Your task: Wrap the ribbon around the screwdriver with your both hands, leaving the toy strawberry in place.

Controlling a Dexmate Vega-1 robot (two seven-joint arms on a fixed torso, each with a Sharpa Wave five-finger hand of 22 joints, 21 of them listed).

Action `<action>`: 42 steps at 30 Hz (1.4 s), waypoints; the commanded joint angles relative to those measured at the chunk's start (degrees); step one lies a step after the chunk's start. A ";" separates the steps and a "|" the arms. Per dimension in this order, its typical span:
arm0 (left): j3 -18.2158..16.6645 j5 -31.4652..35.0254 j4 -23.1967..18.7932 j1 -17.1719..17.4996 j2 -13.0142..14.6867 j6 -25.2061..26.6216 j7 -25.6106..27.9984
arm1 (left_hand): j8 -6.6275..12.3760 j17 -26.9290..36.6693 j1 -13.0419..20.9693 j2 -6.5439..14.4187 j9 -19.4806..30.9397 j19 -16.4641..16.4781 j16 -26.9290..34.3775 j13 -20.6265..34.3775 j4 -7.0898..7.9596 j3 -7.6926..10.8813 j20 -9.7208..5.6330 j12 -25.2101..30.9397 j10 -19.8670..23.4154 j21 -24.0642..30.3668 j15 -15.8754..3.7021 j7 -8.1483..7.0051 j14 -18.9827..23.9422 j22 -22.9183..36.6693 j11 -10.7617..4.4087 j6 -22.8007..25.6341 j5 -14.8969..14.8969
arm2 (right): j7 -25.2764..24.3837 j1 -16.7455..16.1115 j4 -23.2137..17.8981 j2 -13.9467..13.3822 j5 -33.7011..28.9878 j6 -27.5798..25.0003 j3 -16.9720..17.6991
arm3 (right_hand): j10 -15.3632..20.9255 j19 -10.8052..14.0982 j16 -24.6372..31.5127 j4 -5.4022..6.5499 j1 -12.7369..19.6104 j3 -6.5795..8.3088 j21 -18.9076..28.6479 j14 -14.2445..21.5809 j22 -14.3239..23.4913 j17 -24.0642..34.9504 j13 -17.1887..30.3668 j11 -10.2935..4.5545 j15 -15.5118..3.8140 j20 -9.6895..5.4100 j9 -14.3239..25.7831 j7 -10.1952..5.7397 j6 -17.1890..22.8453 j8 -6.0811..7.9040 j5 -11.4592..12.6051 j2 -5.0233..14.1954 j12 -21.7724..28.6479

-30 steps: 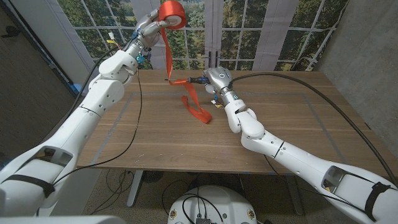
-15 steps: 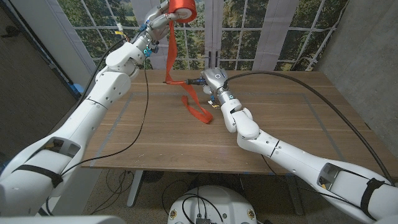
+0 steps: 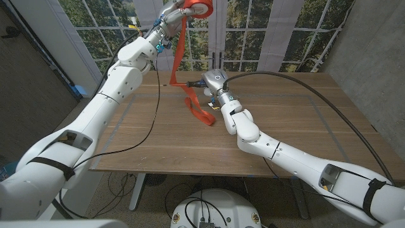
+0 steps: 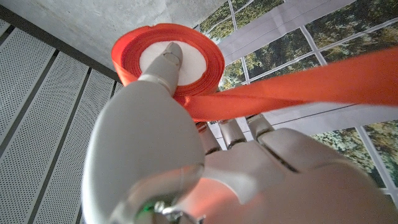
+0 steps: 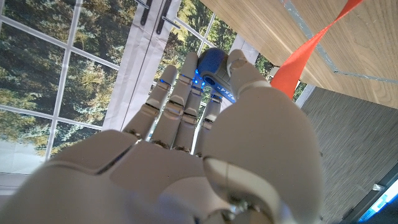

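My left hand (image 3: 172, 19) is raised high over the table's far side and grips the red ribbon spool (image 3: 195, 7), seen close up as a spool (image 4: 168, 57) held by the hand (image 4: 186, 162). A taut red ribbon (image 3: 175, 54) runs from the spool down to the screwdriver's shaft (image 3: 180, 83). The ribbon's loose tail (image 3: 199, 113) lies on the wood. My right hand (image 3: 212, 82) holds the screwdriver by its blue handle (image 5: 214, 71), fingers (image 5: 180, 106) wrapped around it, and the ribbon (image 5: 298, 53) shows beyond them.
The wooden table (image 3: 304, 126) stretches wide to the right and toward the front. A black cable (image 3: 316, 88) trails along my right arm, and another (image 3: 149, 120) hangs from the left arm. Windows and curtains stand behind the table.
My left hand has carried the spool higher and to the right, stretching the ribbon. The right hand has held the screwdriver nearly in place, shifting slightly left.
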 commanded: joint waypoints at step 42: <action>-0.88 -8.02 -7.80 9.04 -0.17 -1.16 -5.96 | 4.88 0.32 -1.93 2.28 0.47 -0.02 0.25 10.63 2.19 1.87 -0.46 9.75 11.24 1.12 -7.53 6.16 0.78 0.08 1.18 7.10 0.32 | -2.56 5.99 7.31 6.94 6.72 -21.97 0.74 | 9.50 0.95 0.25 1.05 0.54 2.39 1.04 1.45 0.16 0.78 3.03 -3.05 -4.52 1.16 -0.10 -0.04 15.53 -0.27 0.04 -0.07 -0.63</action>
